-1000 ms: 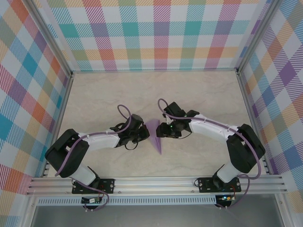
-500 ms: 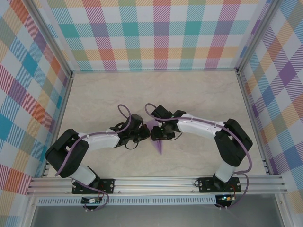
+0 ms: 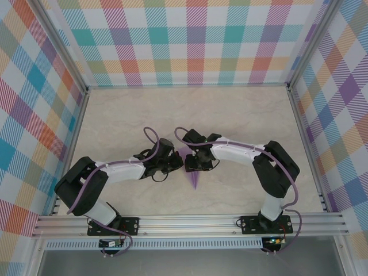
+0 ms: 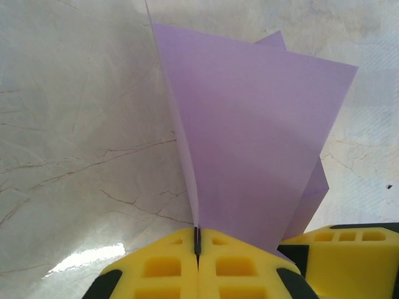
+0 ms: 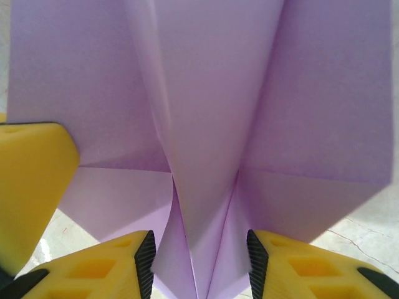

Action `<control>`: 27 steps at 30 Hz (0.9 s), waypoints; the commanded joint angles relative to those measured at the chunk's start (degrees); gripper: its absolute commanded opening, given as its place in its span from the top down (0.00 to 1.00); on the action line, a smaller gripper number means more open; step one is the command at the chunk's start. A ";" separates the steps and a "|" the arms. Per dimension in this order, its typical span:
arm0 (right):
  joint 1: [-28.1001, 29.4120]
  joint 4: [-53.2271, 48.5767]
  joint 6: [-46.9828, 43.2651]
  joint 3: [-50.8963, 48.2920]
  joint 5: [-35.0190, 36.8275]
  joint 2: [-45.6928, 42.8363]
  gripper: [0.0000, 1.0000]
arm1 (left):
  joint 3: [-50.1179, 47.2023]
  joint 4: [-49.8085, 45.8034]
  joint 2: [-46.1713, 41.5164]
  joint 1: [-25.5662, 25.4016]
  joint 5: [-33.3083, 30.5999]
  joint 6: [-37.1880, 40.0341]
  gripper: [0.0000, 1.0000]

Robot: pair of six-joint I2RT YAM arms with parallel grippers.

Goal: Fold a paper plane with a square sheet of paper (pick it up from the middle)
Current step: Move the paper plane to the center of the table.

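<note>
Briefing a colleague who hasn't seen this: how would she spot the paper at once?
On the marble table, look where the two arms meet. The folded paper is there, pinched by the left gripper. Among black-and-white arms, it is a lilac wedge pointing toward their bases.

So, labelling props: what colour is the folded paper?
Plain lilac-purple paper, clearest from the right wrist.

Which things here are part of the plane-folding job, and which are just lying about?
In the job:
paper plane
left gripper, shut on it
right gripper, open, astride its centre fold

Just there:
table
checked walls
metal frame
</note>
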 commanded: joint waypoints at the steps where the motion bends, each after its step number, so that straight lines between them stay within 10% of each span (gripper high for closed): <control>1: 0.38 -0.77 0.56 1.51 -1.23 0.86 0.55 | 0.33 1.61 0.47 0.52 0.65 0.76 0.96; 14: 0.47 -1.51 1.81 1.76 -0.71 3.25 0.64 | 0.85 -0.50 -0.24 0.48 -0.47 0.59 0.85; 27: 0.45 -7.90 2.53 4.29 10.04 1.38 0.91 | 5.27 -21.63 -8.85 0.79 -13.61 -0.14 0.24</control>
